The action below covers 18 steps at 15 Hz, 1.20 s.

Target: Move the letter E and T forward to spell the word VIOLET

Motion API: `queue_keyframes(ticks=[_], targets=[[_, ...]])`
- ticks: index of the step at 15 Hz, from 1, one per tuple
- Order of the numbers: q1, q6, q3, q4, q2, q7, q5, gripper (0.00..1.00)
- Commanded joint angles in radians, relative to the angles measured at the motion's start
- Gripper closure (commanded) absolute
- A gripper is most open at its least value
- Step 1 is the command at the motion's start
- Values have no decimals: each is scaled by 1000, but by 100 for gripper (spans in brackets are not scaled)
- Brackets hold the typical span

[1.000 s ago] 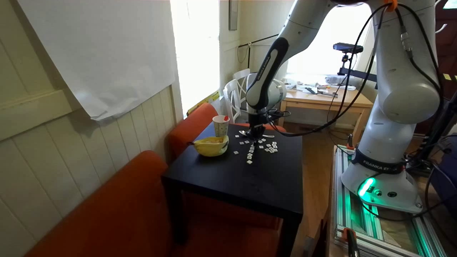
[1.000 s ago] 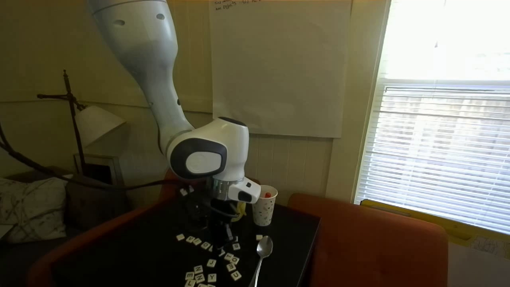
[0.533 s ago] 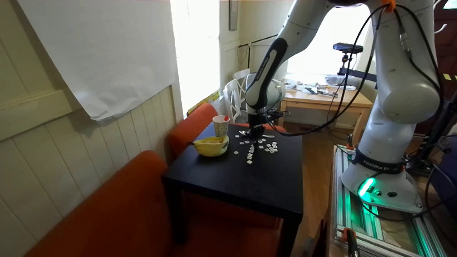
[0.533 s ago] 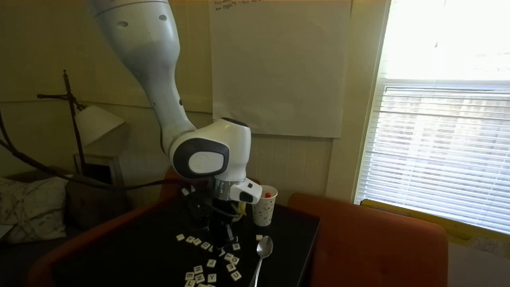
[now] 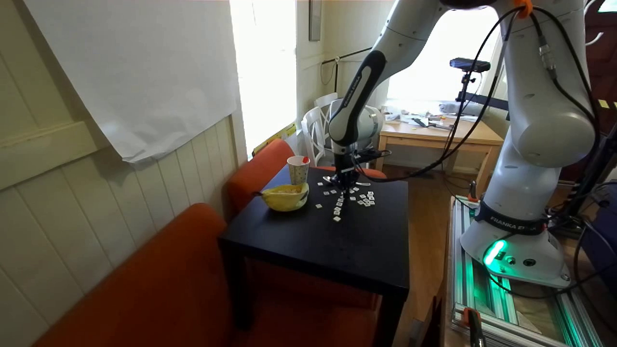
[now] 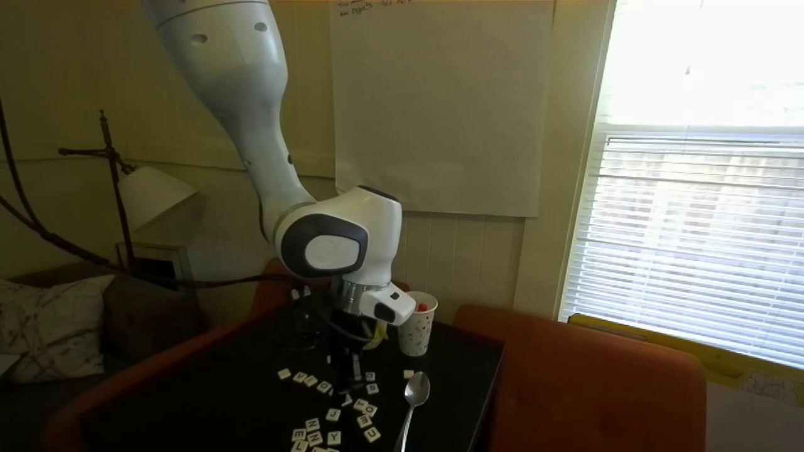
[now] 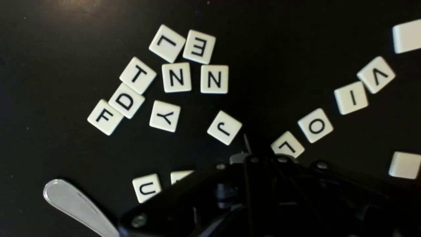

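Note:
In the wrist view, white letter tiles V (image 7: 376, 75), I (image 7: 351, 98), O (image 7: 315, 125) and L (image 7: 288, 144) form a slanting row. The L is partly covered by my gripper (image 7: 258, 143). My gripper's fingers are together, pointing down between the L and a J tile (image 7: 224, 127); no tile shows between them. A tile (image 6: 347, 399) shows at the fingertips (image 6: 349, 390) in an exterior view, its letter unreadable. An E (image 7: 199, 46) and a T (image 7: 138, 75) lie in the loose group. A T-like tile (image 6: 360, 405) lies near the gripper, hidden in the wrist view.
A spoon (image 6: 417, 389) lies beside the tiles. A spotted paper cup (image 5: 298, 169) and a yellow banana-shaped bowl (image 5: 285, 198) stand on the black table (image 5: 308, 246). Other loose tiles include N (image 7: 214, 79), Y (image 7: 165, 116) and U (image 7: 147, 188). Two blank-faced tiles (image 7: 405, 165) lie beyond the row.
The arm has shifted and turned slightly. In an exterior view the fingers have moved a little left, uncovering a C tile; the tile at the fingertips has shifted slightly.

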Motion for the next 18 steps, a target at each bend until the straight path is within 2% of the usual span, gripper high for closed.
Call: queue_keyframes(ticks=[1, 11, 18], targets=[[10, -49, -2, 33, 32, 86, 40, 98], [43, -27, -49, 38, 36, 300, 42, 97], [19, -70, -14, 54, 39, 327, 155, 98]])
